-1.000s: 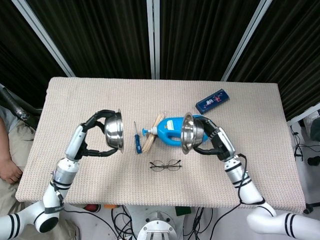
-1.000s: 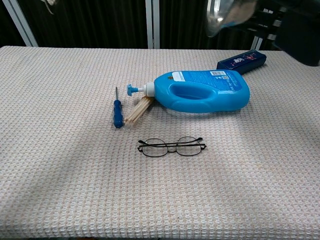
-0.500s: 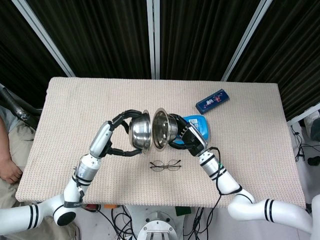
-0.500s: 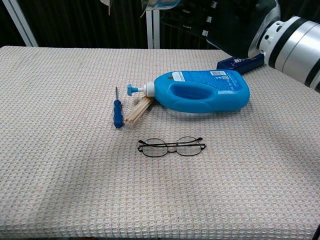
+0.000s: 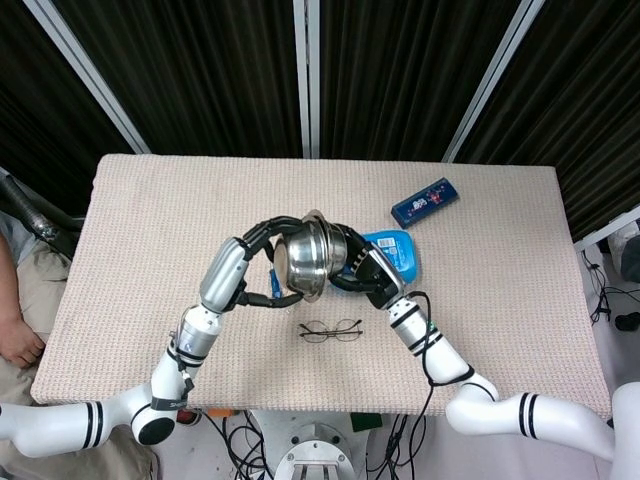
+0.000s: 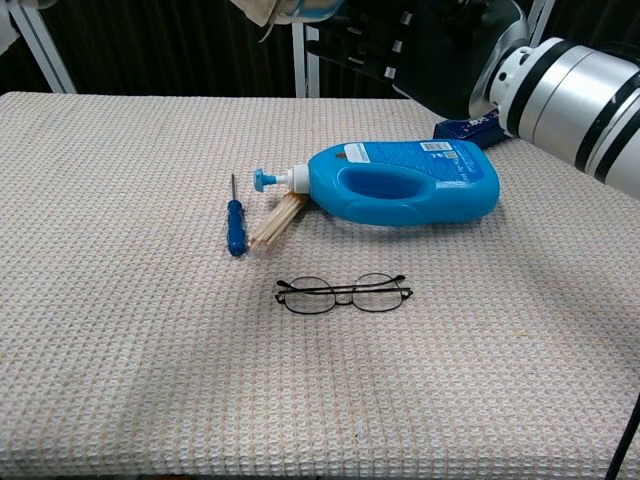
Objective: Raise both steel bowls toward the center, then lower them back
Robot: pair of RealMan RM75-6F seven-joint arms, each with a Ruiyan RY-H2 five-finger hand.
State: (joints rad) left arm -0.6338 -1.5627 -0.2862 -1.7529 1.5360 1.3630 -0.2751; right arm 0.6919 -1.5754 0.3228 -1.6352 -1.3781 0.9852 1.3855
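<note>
Dark ribbed curtains with pale metal posts close off the room behind a counter covered in a beige waffle-weave cloth. High above its middle, the two steel bowls meet: in the head view they sit tilted on edge and overlapping, so that they read almost as one shape, rim to rim, with part of the right bowl's body showing to the right of the left bowl's rim. The left robot hand is wrapped around the left bowl from its outer side, fingers curled over the rim; the right robot hand grips the right bowl the same way from the opposite side. In the chest view both are cut off at the top edge, so the grasp cannot be checked there.

Judged from this, the raising toward the centre looks done or all but done; the lowering of both bowls to the counter is still left.

Below the robot hands lie a blue detergent bottle on its side, a blue screwdriver, a bundle of wooden sticks and a pair of glasses. Beyond the right robot hand sits a dark blue box.
</note>
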